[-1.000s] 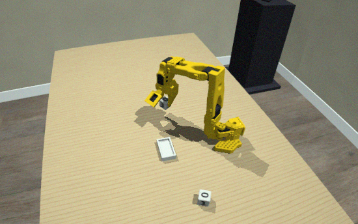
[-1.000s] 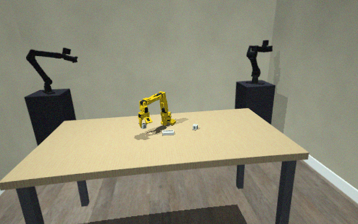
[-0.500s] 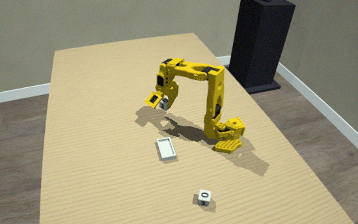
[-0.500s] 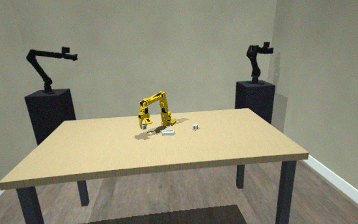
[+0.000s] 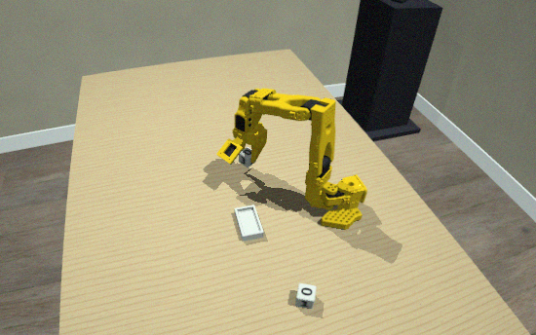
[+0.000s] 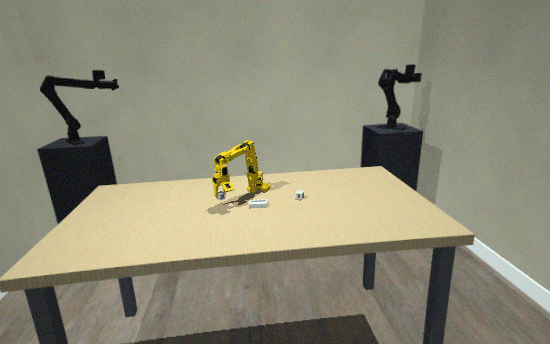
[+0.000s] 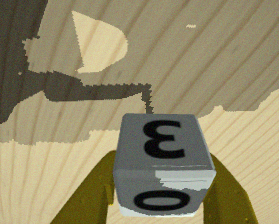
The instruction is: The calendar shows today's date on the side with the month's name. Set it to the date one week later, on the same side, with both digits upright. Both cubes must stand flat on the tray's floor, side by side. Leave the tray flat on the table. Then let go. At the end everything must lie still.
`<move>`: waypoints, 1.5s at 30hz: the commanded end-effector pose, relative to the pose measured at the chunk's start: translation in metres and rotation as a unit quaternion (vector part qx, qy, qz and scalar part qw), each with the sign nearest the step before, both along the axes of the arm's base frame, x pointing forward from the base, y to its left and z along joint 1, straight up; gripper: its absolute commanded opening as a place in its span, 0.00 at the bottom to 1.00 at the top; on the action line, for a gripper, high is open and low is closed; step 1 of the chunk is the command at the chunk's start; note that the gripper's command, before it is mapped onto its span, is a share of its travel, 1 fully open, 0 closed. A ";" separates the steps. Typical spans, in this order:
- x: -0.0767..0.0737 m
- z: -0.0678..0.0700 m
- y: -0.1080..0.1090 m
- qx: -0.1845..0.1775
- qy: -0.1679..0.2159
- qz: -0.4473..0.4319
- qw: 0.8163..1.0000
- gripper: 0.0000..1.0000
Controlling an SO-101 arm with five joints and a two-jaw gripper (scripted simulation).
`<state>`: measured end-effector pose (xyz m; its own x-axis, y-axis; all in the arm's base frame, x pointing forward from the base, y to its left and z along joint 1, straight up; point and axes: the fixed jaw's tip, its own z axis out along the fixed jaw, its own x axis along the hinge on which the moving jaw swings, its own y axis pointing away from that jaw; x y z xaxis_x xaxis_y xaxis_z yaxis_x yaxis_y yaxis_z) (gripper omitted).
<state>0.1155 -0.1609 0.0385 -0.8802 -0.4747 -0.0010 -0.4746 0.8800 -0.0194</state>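
Observation:
My gripper is shut on a digit cube and holds it above the table, over the arm's shadow. In the wrist view the held cube shows a 3 on one face and a 0 on the face below it; its other faces are hidden. The white tray lies flat on the table and is empty. The second cube stands on the table apart from the tray, with a 0 on top and part of a digit on its side.
The arm's yellow base stands beyond the tray's one long side. Two dark pedestals with black arms stand behind the table.

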 end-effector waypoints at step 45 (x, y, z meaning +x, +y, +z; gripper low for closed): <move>0.001 -0.013 -0.004 -0.010 -0.008 0.001 1.000 0.00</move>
<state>0.1162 -0.1619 0.0235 -0.8802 -0.4747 -0.0017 -0.4745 0.8799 -0.0247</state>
